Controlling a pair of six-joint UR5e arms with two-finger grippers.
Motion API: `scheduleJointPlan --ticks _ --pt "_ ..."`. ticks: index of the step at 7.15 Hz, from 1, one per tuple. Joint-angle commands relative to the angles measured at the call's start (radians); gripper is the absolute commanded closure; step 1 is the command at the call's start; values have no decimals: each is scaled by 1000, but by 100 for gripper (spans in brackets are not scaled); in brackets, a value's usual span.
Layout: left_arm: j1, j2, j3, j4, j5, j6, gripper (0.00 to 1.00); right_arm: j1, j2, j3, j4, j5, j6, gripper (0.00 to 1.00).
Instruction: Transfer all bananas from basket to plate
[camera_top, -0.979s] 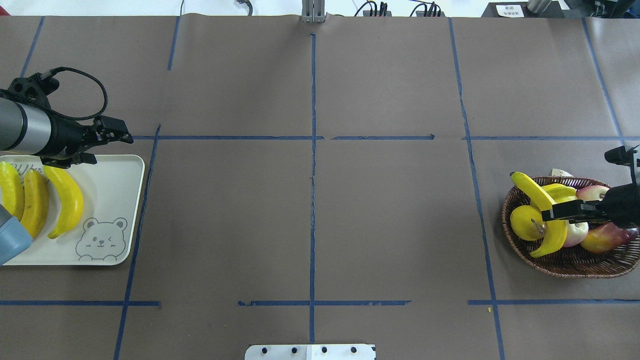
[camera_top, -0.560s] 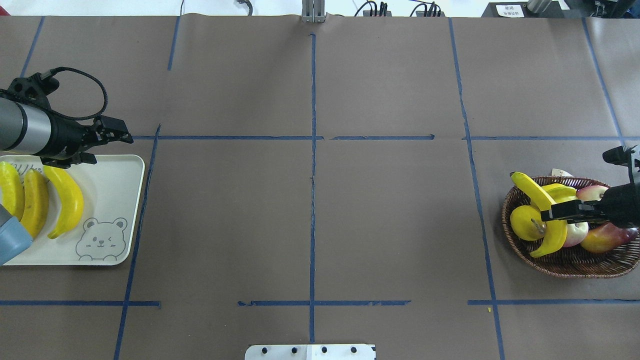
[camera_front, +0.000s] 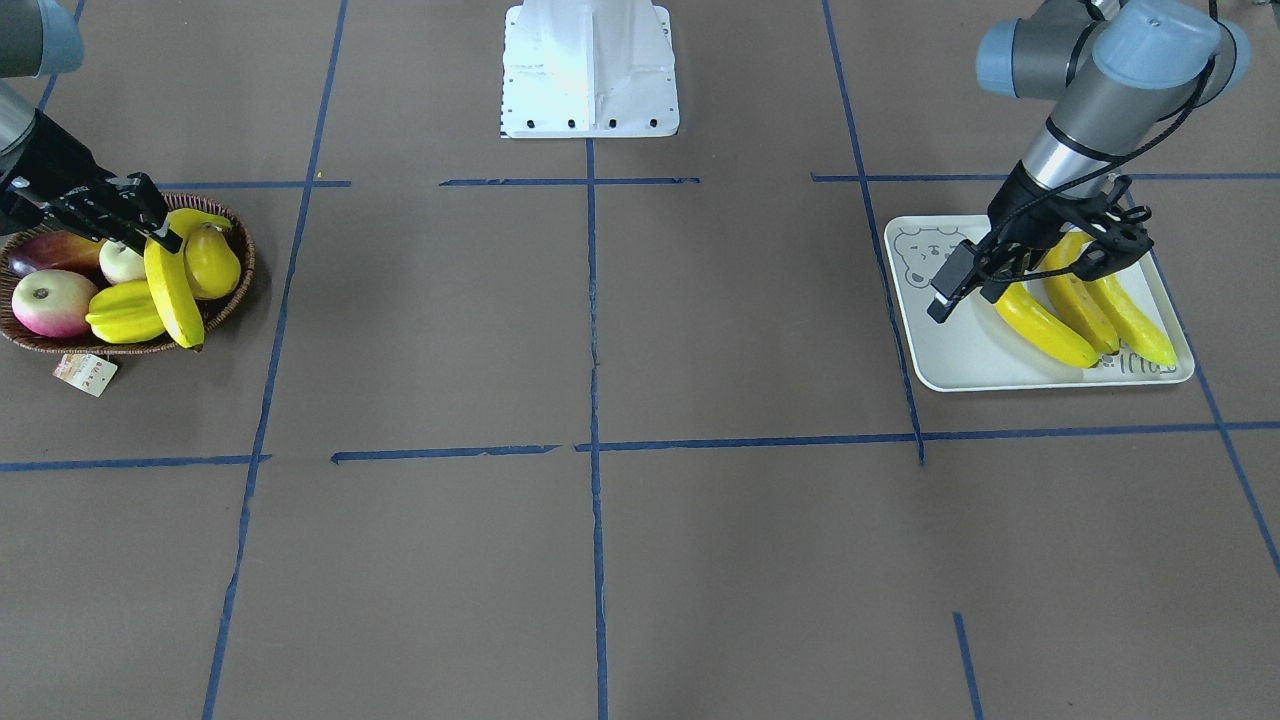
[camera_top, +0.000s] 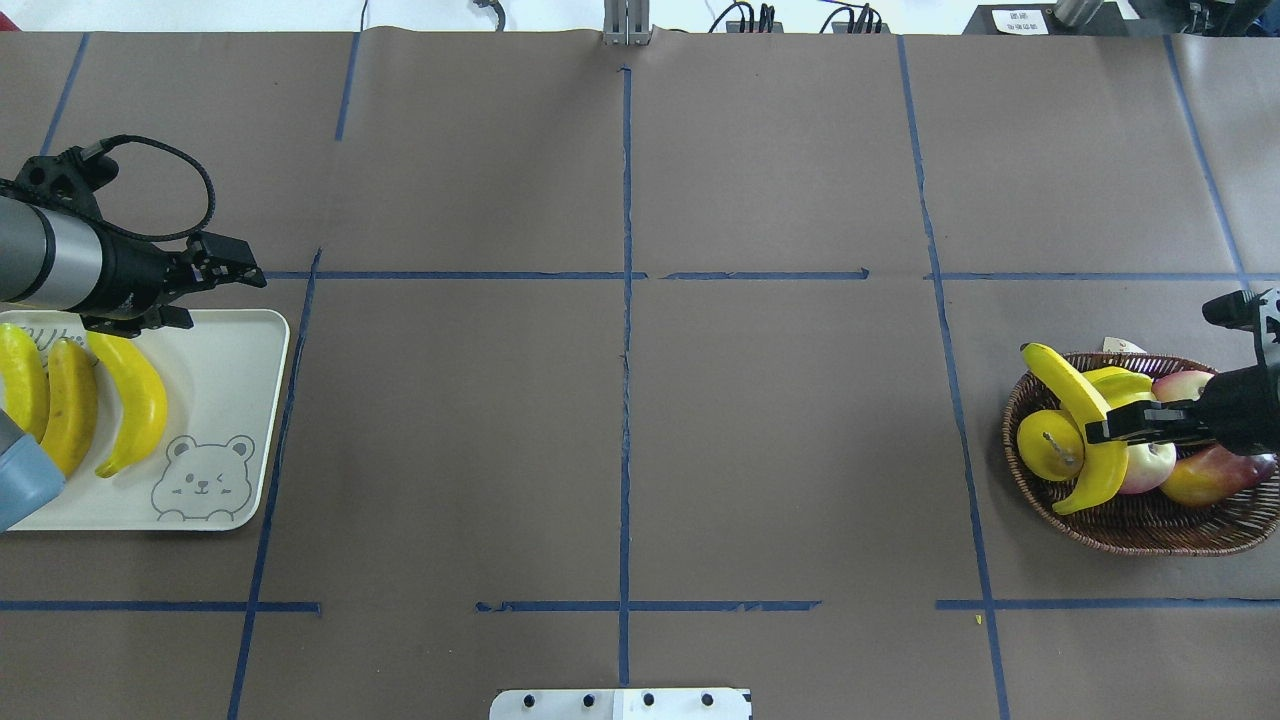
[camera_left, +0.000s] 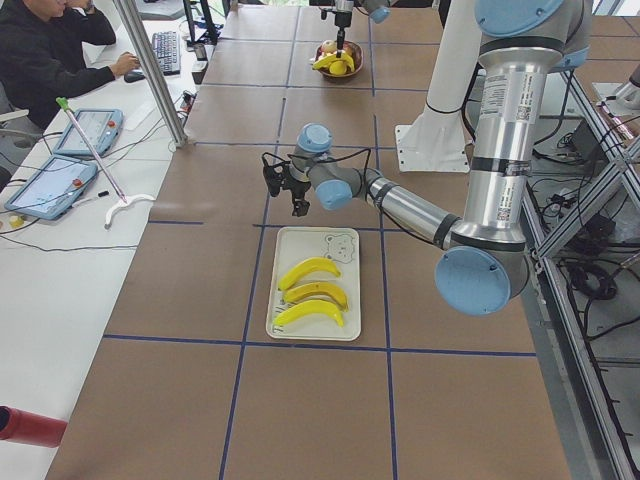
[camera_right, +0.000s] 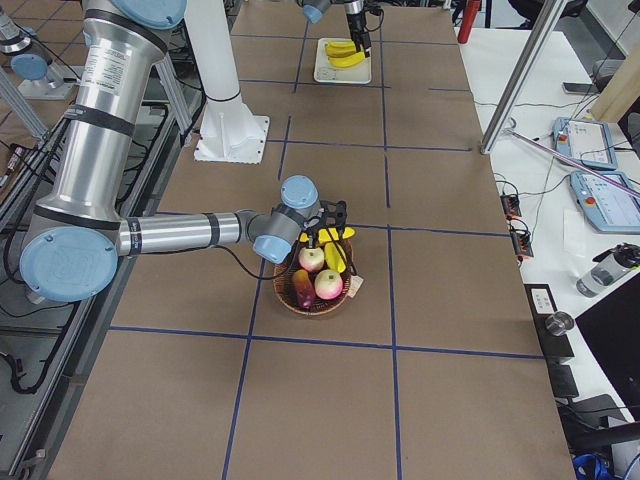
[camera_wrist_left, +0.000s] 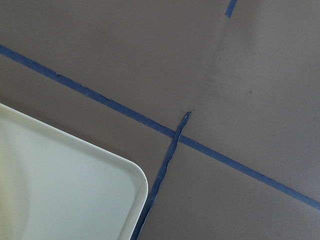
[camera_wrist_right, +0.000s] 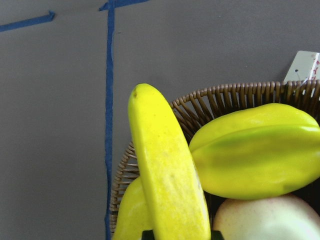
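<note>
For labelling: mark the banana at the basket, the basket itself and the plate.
banana (camera_top: 1068, 385), overhead view, its upper half
basket (camera_top: 1130, 525), overhead view, near woven wall
plate (camera_top: 215, 370), overhead view, bare middle

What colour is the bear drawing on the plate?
Grey. The bear drawing on the white plate shows best overhead.

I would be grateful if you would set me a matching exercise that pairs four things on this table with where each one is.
Things:
1. fourth banana
2. three bananas
3. starfruit
4. paper tag

Places:
A. on the table, just outside the basket
B. lying inside the basket, not gripped
C. side by side on the plate
D. gripped by the right tool, over the basket

Pairs: 1-D, 2-C, 3-B, 4-A.
</note>
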Motion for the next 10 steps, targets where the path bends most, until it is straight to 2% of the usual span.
scheduleJointPlan --ticks 1,2,3,5,6,7,9,10 --pt "0 0 4 1 1 0 0 6 -2 6 4 7 -1 89" --pt "0 0 4 1 1 0 0 19 -8 21 10 17 -2 97" --pt "2 0 4 1 1 0 0 55 -15 37 11 46 -3 99" --pt "5 -2 3 1 1 0 0 244 -6 96 4 228 -3 99" --pt "6 -5 -3 -1 -2 0 0 259 23 115 -2 258 2 100" --pt "6 -30 -5 -1 -8 0 0 221 115 109 -30 251 11 100" --pt "53 -139 -5 -8 -10 -2 0 114 357 107 -195 207 26 99" --pt "58 -193 -5 -13 -11 -38 0 2 437 109 -206 103 120 99"
